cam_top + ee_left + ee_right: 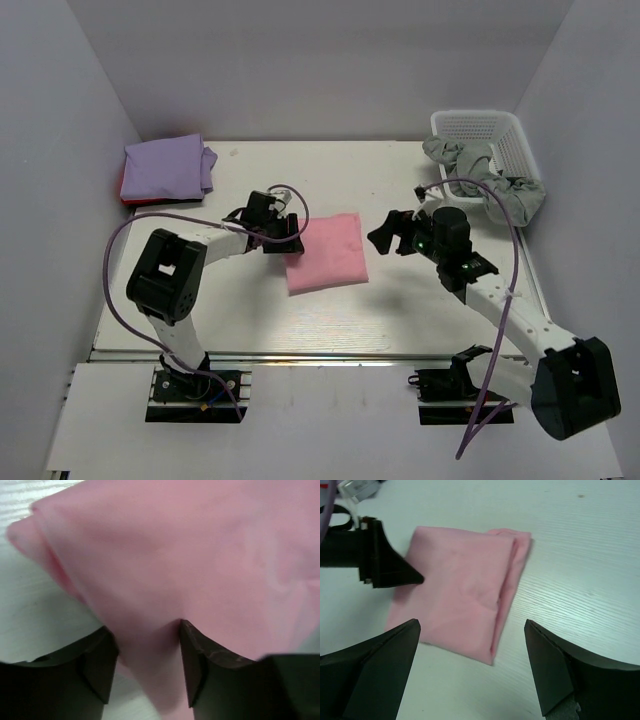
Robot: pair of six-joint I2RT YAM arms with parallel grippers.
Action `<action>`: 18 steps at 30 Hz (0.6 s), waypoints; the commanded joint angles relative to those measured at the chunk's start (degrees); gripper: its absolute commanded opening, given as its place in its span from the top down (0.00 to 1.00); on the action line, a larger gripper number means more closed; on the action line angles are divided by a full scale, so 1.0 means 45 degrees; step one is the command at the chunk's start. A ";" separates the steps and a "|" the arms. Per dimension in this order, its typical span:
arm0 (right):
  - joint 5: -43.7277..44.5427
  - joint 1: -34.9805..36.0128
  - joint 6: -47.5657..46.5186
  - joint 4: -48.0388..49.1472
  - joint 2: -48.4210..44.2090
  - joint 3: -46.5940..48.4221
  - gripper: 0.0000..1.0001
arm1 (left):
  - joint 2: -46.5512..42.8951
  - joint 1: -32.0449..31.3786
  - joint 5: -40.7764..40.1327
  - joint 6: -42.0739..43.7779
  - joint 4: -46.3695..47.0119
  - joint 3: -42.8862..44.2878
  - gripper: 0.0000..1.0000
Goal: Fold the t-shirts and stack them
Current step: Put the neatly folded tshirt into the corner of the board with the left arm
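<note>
Pink t-shirt: the pink t-shirt (327,253) lies folded into a flat rectangle at the middle of the table (400,300), between the two grippers.
Stack: the lavender t-shirt (168,167) lies folded in the far left corner on top of the red t-shirt (128,190), of which only a strip shows at the left edge.
Left gripper: the left gripper (147,645) is at the pink shirt's left edge. Its fingers (192,660) stand apart with a fold of pink cloth in the gap; I cannot tell whether they press on it.
Right gripper: the right gripper (471,630) hovers just right of the pink shirt, its fingers spread wide and nothing between them.
In the way: a white basket (490,140) sits in the far right corner with grey cloth (500,180) spilling over its near rim, close behind the right arm. A purple cable (115,260) loops out from the left arm.
Edges: white walls close the table on the left, right and far sides.
Open room: bare tabletop lies in front of the pink shirt and between the stack and the basket.
Count: three shirts, one basket, two grippers.
</note>
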 commanded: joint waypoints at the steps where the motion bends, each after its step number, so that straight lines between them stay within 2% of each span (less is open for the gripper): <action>1: 0.3408 -0.0068 0.0113 -0.0865 -0.0966 -0.0144 0.10 | 0.0879 -0.0550 -0.1584 0.0061 -0.1793 0.0131 0.41; 4: 0.4135 -0.0068 0.0094 -0.1061 -0.1203 -0.0183 0.10 | 0.1386 -0.0844 -0.2307 0.0061 -0.1911 0.0249 0.49; 5: 0.4196 -0.0068 0.0132 -0.1100 -0.1241 -0.0183 0.10 | 0.1542 -0.0845 -0.2580 -0.0093 -0.2046 0.0404 0.60; 7: 0.4313 -0.0107 0.0094 -0.1217 -0.1280 -0.0184 0.10 | 0.2067 -0.1078 -0.2700 -0.0095 -0.2301 0.0794 0.66; 10: 0.4567 -0.0127 0.0074 -0.1373 -0.1261 -0.0164 0.10 | 0.2499 -0.1215 -0.3265 -0.0095 -0.2634 0.1459 0.86; 11: 0.4742 -0.0127 0.0035 -0.1355 -0.1222 -0.0164 0.10 | 0.2636 -0.1216 -0.3498 -0.0095 -0.2788 0.1750 1.00; 14: 0.4861 -0.0165 -0.0004 -0.1316 -0.1086 -0.0144 0.10 | 0.2637 -0.1216 -0.3734 0.0372 -0.3043 0.2375 1.00; 17: 0.4686 -0.0205 -0.0082 -0.1180 -0.1008 -0.0163 0.10 | 0.1644 -0.1216 -0.4222 0.1250 -0.2928 0.2924 1.00; 18: 0.4666 -0.0205 -0.0198 -0.1140 -0.1007 -0.0183 0.10 | 0.1042 -0.1216 -0.4223 0.2219 -0.2424 0.2925 1.00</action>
